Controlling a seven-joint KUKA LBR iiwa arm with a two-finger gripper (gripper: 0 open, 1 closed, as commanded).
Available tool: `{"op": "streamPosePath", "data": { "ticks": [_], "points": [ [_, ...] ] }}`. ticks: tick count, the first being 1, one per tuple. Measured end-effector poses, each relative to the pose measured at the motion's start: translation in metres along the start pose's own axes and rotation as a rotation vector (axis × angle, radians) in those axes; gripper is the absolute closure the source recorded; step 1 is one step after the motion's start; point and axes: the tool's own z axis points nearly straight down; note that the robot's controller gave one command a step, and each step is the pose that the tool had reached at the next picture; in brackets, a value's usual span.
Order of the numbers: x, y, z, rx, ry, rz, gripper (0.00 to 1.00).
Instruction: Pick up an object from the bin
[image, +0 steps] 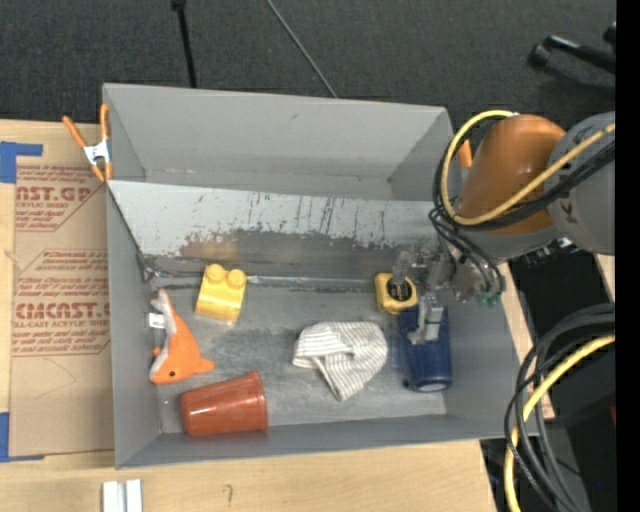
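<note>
Lying apart, one red cup (224, 403), one cloth (342, 355)

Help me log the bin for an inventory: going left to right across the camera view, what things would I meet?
Orange fish toy → yellow toy block → white striped cloth → small yellow-and-black thing → blue cylinder. The red cup sits directly below the block, so its place is unclear.

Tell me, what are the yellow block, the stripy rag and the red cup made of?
The yellow block looks like hard, smooth plastic: crisp edges, two studs on top. The stripy rag looks like soft cloth; it lies crumpled in folds. The red cup is probably plastic, matte and evenly coloured, but I can't be sure.
</note>
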Motion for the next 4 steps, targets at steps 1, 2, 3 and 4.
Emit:
{"op": "streamPosePath", "data": {
  "ticks": [1,2,3,4],
  "points": [
    [-0.002,0.000,-0.005,0.001,-0.007,-0.001,0.00],
    [0.007,0.017,0.041,0.003,-0.015,-0.034,0.00],
    [0.027,0.048,0.067,-0.001,-0.002,-0.022,0.00],
    [0.031,0.072,0.072,0.000,-0.006,-0.080,1.00]
  ]
}}
